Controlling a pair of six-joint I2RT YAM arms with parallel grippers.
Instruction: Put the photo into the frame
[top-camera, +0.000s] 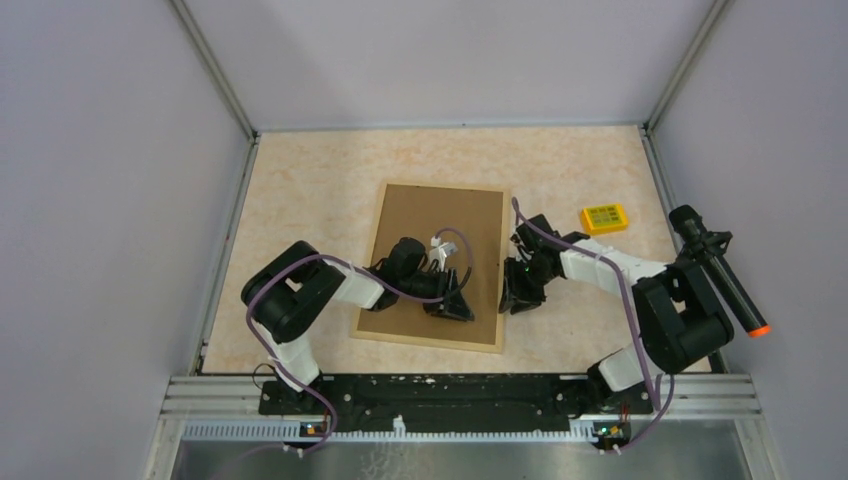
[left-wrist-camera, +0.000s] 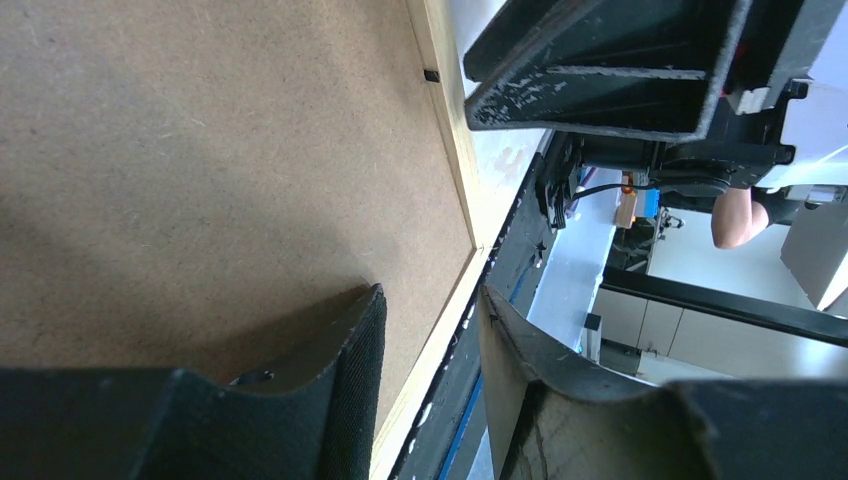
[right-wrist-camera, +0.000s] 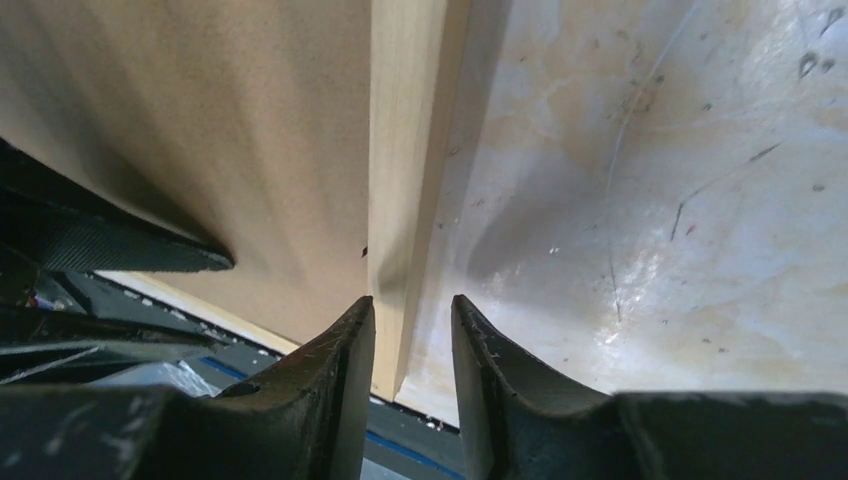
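My right gripper (right-wrist-camera: 412, 300) stands narrow astride the frame's (right-wrist-camera: 405, 150) thin wooden side rail, which looks stiff and light and is best pinched there.

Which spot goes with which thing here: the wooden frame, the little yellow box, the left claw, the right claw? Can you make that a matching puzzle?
Things
1. frame
2. yellow box
3. left gripper
4. right gripper

Places
A. at the frame's right rim, fingers either side of its edge
B. lying flat in the middle, brown back up
C. over the brown back, towards its near right corner
D. off to the right, apart from the frame

Pairs: 1-B, 2-D, 3-C, 4-A
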